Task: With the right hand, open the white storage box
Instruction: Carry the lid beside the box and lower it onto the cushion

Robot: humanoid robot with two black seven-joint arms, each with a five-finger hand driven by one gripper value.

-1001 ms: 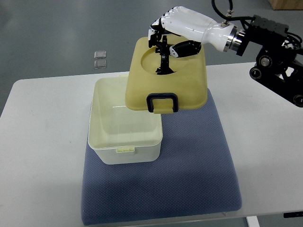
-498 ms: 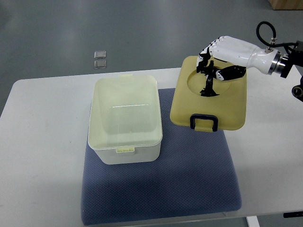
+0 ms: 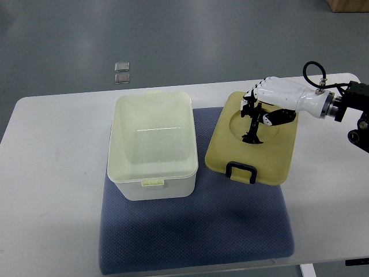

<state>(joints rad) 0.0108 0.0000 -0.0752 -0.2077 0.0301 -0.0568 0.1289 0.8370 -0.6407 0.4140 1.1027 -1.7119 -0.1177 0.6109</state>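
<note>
1. The box (image 3: 153, 147) is seen to be made of pale, cream-white plastic, smooth and slightly glossy, with a faint sheen on its inner floor.
2. The lid (image 3: 253, 138) is made of a duller, yellowish plastic with a matt look; its latch (image 3: 241, 171) is of dark plastic.
3. The mat (image 3: 196, 231) is formed of blue-grey cloth with a fine, dotted weave, rough and matt.
4. The surface (image 3: 57, 190) is finished in smooth white laminate with little shine.
5. The right hand (image 3: 275, 99) is cased in glossy white plastic, while its fingers (image 3: 252, 107) are tipped in black, matt material.
6. The floor (image 3: 173, 34) is shown as grey and smooth.
</note>
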